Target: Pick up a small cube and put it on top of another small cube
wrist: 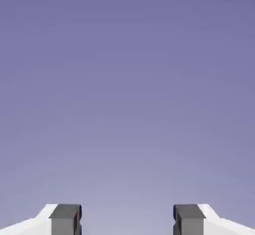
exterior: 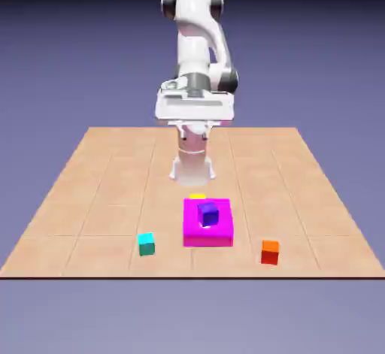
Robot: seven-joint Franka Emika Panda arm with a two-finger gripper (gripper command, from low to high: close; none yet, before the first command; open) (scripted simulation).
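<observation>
With the magenta block (exterior: pixel 207 232) as the centre of a clock face and twelve toward the top of the exterior view, the small orange-red cube (exterior: pixel 270 252) sits on the desk (exterior: pixel 113 198) at about four o'clock, well apart from the block. The teal cube (exterior: pixel 147 244) is at about eight o'clock, also on the desk and apart from the block. A dark purple cube (exterior: pixel 208 214) rests on top of the magenta block, turned a little askew to its sides. At eleven o'clock a bit of something yellow (exterior: pixel 198 196) shows past the block's far edge, mostly hidden. The white arm (exterior: pixel 194 48) rises near twelve, its jaws raised in front of its own base, high above the desk and well away from every cube. They are open and hold nothing; in the hand view the fingertips (wrist: pixel 65 220) stand wide apart at seven and five o'clock, with only blue-violet backdrop (wrist: pixel 127 104) between and beyond them.
</observation>
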